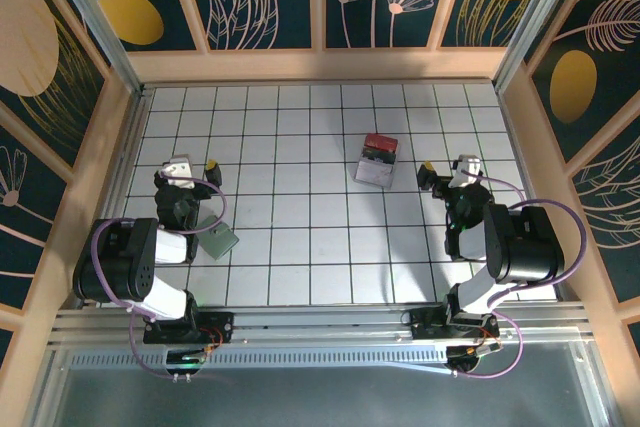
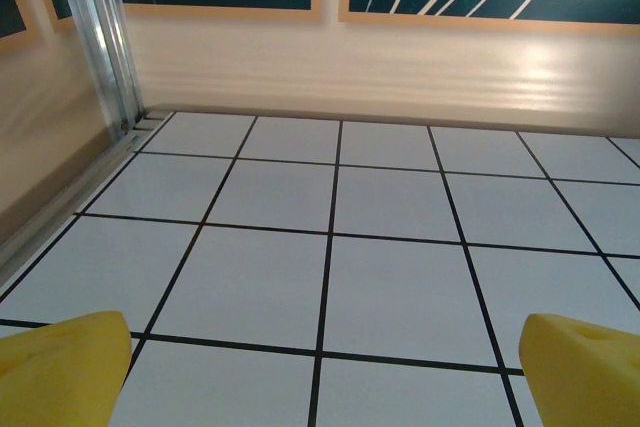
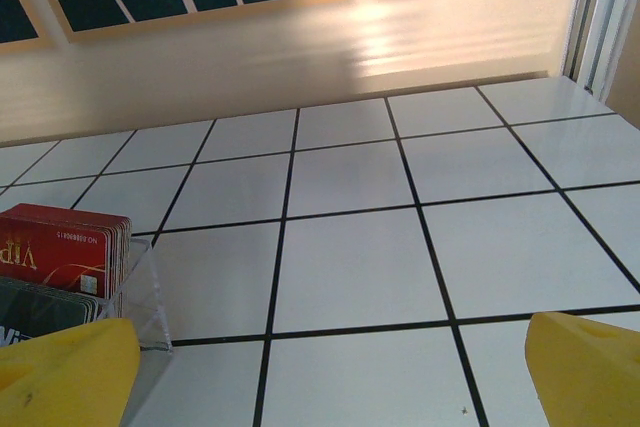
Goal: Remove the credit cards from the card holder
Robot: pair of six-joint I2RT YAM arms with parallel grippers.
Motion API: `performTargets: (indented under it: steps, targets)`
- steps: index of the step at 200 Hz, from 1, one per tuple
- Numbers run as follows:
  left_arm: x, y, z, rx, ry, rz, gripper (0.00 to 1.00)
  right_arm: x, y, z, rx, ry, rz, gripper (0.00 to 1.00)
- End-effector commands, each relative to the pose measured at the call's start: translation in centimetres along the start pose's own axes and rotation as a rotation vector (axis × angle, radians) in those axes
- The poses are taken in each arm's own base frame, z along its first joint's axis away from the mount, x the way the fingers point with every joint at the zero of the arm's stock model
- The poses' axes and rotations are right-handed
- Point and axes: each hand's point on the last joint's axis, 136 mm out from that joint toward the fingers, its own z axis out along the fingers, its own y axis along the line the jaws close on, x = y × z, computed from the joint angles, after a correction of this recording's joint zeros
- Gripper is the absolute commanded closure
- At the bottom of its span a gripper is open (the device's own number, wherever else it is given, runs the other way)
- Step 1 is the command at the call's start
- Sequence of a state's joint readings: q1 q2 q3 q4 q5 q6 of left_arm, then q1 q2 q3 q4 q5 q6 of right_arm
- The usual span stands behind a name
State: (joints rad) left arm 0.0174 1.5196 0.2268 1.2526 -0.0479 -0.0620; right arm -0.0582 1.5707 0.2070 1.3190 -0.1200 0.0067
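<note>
The card holder [image 1: 218,240] is a flat grey-green wallet lying on the tiles by the left arm's forearm, nearer the table's front than my left gripper [image 1: 186,161]. The credit cards are in plain view. That gripper points at the far wall. In the left wrist view my left gripper [image 2: 330,372] is open, its yellow pads [image 2: 60,372] wide apart over bare tile. My right gripper [image 1: 455,161] is at the right side, also facing the far wall. In the right wrist view my right gripper [image 3: 330,372] is open with nothing between its pads [image 3: 590,367].
A clear plastic box [image 1: 377,162] with red and black cards stands left of my right gripper, and its wall [image 3: 140,292] and red cards [image 3: 70,247] are at the left of the right wrist view. Wooden walls ring the tiled table [image 1: 300,127].
</note>
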Motion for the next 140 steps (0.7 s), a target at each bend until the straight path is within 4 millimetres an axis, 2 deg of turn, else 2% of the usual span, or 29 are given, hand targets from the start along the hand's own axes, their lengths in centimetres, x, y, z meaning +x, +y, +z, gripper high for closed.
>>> performTargets:
  steps: [1,39,59,82,111,140]
  targets:
    - [-0.8,-0.2,0.2,0.018,-0.027,-0.014,0.01,-0.9,-0.1,0.2,0.014,-0.029,0.001,0.01]
    - [-1.1,0.3,0.3,-0.014,-0.023,-0.030,0.01,-1.0,-0.1,0.2,0.012,-0.033,0.001,0.01]
    - [-2.1,0.2,0.6,-0.013,-0.009,-0.028,0.01,-1.1,-0.3,0.3,0.027,-0.029,0.005,0.01]
    - [-4.0,0.9,-0.1,-0.058,-0.029,-0.047,0.01,-1.6,-0.7,0.4,0.050,-0.026,0.014,0.01]
    - [-6.9,3.2,-1.6,-0.191,-0.071,-0.203,0.01,-2.6,-0.9,0.1,0.069,-0.036,0.019,0.01]
    - [-7.5,4.8,-2.9,-0.306,-0.008,-0.409,0.01,-4.1,-1.3,-0.4,0.104,-0.049,0.029,0.01]
